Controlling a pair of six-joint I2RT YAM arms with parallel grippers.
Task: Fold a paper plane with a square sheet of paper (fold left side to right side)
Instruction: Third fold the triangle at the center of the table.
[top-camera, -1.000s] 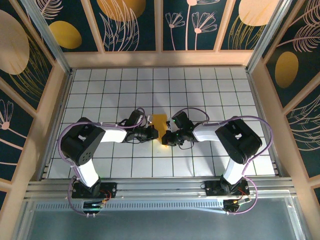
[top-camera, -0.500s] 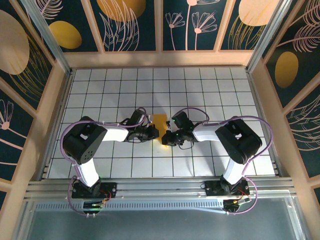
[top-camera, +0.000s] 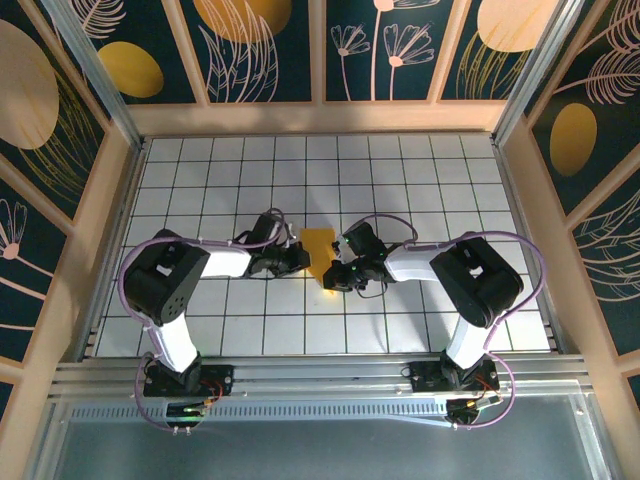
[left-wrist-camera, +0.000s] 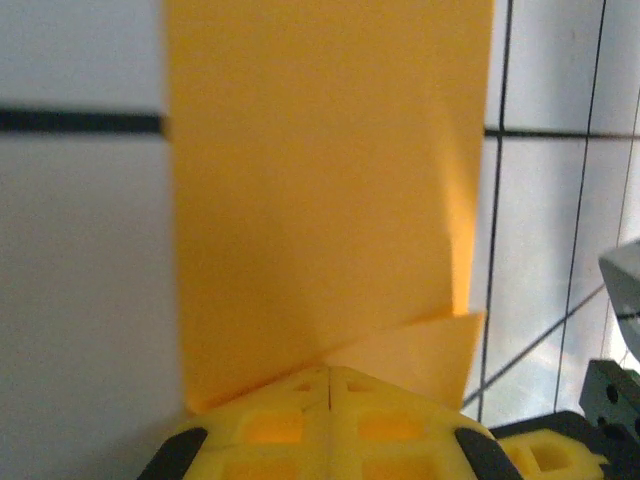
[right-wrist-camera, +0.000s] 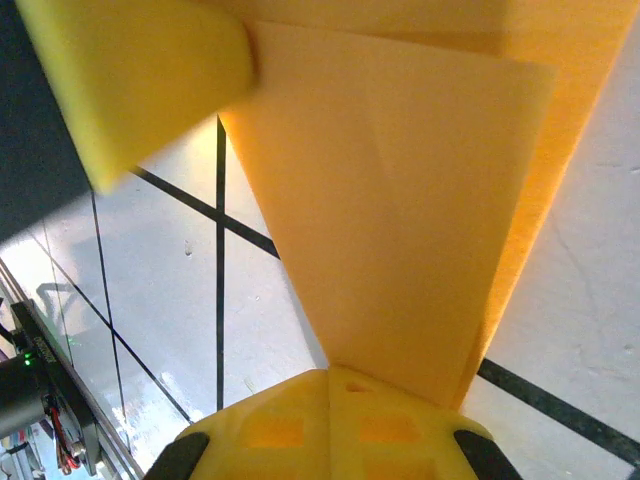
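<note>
The orange-yellow sheet of paper (top-camera: 319, 244), already folded into a narrow strip with a slanting flap, sits near the middle of the white gridded bench (top-camera: 200, 180), pinched from both sides. Against my feed of a second ago, more of its far end shows bare. The left gripper (top-camera: 297, 259) has drawn slightly back toward its own side and toward the far wall, while the right gripper (top-camera: 337, 276) holds the same spot at the strip's near end. In the left wrist view the paper (left-wrist-camera: 320, 200) rises as a tall band from the left gripper (left-wrist-camera: 330, 375), whose yellow fingers (left-wrist-camera: 270, 425) meet flush on its lower edge, a small triangular corner jutting out beside them. In the right wrist view the paper (right-wrist-camera: 400, 200) fans out from the right gripper (right-wrist-camera: 330, 372), likewise clamped tight on its narrow end. Both arms are bent outward at the elbow, forearms lying low and reaching inward so the two wrists face each other across the strip.
</note>
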